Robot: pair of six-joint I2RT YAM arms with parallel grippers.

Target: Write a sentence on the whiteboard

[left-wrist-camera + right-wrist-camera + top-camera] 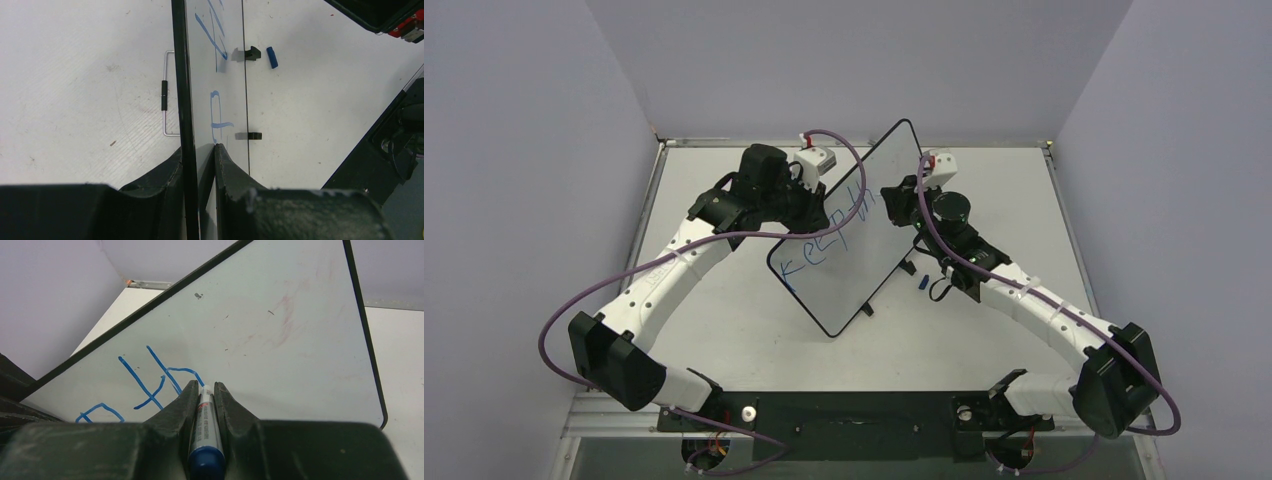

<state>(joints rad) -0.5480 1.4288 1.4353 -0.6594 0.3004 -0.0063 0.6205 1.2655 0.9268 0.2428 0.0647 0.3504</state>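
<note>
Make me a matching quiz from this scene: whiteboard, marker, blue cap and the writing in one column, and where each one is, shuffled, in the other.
1 whiteboard
2 marker
3 blue cap
4 writing

A lying loose on the table
B pinched in the right end effector
C edge clamped by the left end effector
D on the board's face

Pairs: 1-C, 2-B, 3-A, 4-D

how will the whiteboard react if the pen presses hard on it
Probably stiff: the whiteboard looks flat though the left gripper clamps just one edge. Likely tippy: it stands on small feet, so that grip seems to brace it. Its smooth face may let the pen skid.
</note>
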